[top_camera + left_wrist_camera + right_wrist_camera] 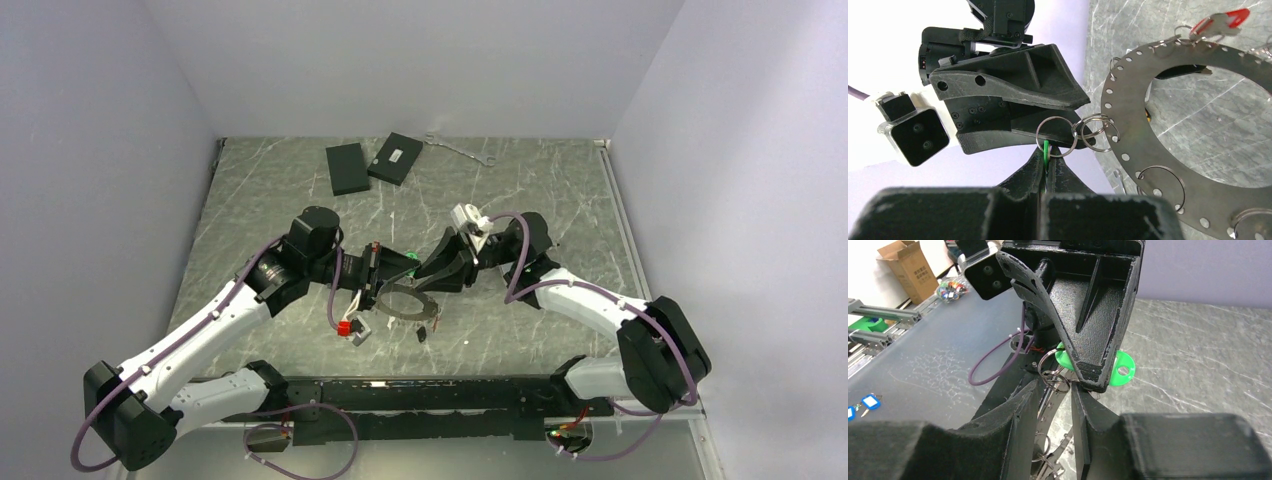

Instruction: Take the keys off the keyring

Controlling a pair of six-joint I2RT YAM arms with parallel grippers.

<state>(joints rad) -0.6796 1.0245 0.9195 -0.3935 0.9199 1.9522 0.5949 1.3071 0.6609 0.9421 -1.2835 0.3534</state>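
Note:
The keyring (408, 300) is a flat grey ring with small holes, hanging above the table between my grippers. My left gripper (398, 268) is shut on the green key (1046, 149), which hangs by linked split rings (1095, 132) from the keyring's rim (1123, 115). My right gripper (432, 278) faces it. In the right wrist view the right gripper (1055, 387) is open, with the split rings and the keyring's edge between its fingers, and the green key (1120, 367) shows behind the left finger. A red key (345, 327) and a black key (422, 332) hang on the near rim.
Two flat black boxes (347, 167) (395, 158) and a thin silver wrench (460, 150) lie at the back of the table. Grey walls stand left, right and behind. The black mounting rail (420, 395) runs along the near edge.

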